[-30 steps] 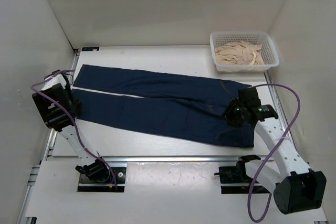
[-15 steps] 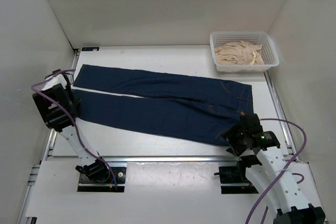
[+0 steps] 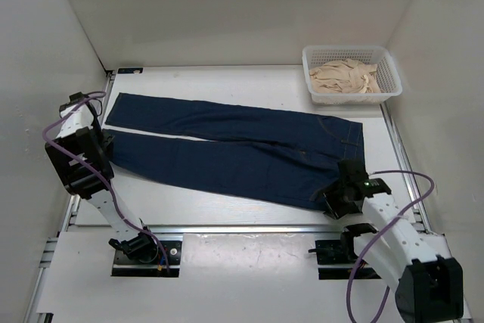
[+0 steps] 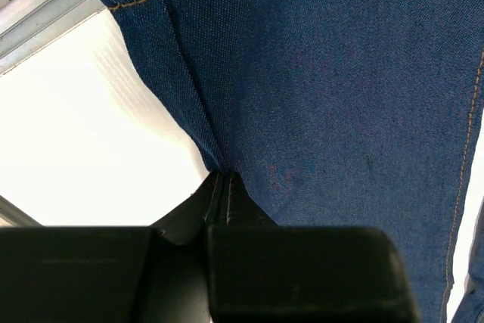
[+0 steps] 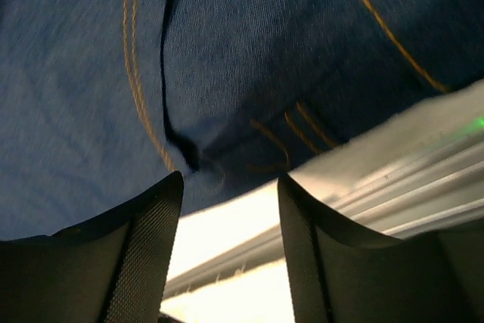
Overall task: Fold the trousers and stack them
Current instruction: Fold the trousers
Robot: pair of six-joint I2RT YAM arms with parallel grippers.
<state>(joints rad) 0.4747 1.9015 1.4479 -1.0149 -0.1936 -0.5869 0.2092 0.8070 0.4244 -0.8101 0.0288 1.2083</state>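
Observation:
The trousers [image 3: 234,153] are dark navy jeans lying flat on the white table, legs to the left, waist to the right. My left gripper [image 3: 103,149] is at the near leg's cuff. In the left wrist view it [image 4: 224,181] is shut, and the denim [image 4: 340,96] runs into its tips. My right gripper [image 3: 333,200] is at the near corner of the waist. In the right wrist view it [image 5: 231,187] is open and empty, with the stitched waist corner [image 5: 249,51] just beyond the fingertips [image 5: 147,240].
A white mesh basket [image 3: 348,49] with beige cloth [image 3: 344,77] stands at the back right. Metal rails run along the table's near edge [image 5: 408,179] and left edge [image 4: 45,20]. White walls close in both sides and the back.
My right arm has moved from over the waist down to its near corner. My left arm has shifted slightly at the cuff.

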